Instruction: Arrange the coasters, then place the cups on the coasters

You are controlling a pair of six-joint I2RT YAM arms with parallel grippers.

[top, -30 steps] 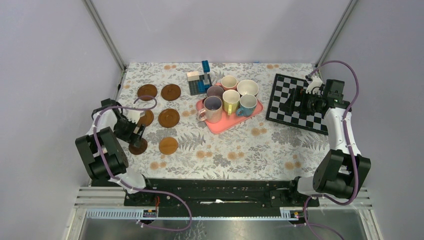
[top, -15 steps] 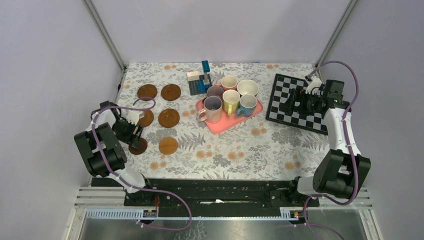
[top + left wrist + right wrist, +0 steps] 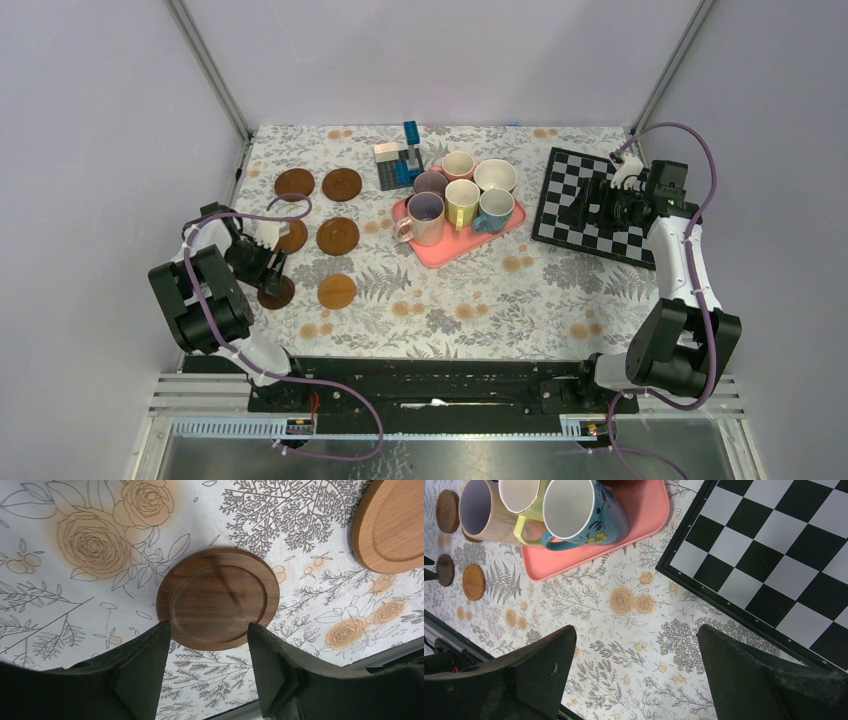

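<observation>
Six brown coasters lie at the table's left. My left gripper [image 3: 270, 277] [image 3: 208, 626] is low over the nearest dark coaster [image 3: 277, 293] [image 3: 217, 599], its fingertips [image 3: 164, 630] closing around the near rim on both sides. An orange-brown coaster [image 3: 337, 291] [image 3: 392, 525] lies just right of it. Further back are coasters [image 3: 338, 235], [image 3: 342, 183], [image 3: 293, 183] and one [image 3: 293, 235] partly hidden by the arm. Six cups, among them pale pink [image 3: 426, 217], yellow [image 3: 462, 200] and light blue [image 3: 494, 209] [image 3: 584, 512], stand on a pink tray [image 3: 455, 247]. My right gripper [image 3: 590, 203] [image 3: 636, 645] is open and empty.
A black-and-white chessboard [image 3: 590, 205] [image 3: 774, 545] lies at the right, under my right arm. A small block model with a blue post [image 3: 402, 160] stands behind the tray. Flowered cloth covers the table, with walls close on left and right.
The left jaws are closing in around the dark coaster's rim, and the left arm has shifted slightly left. The right arm has not moved.
</observation>
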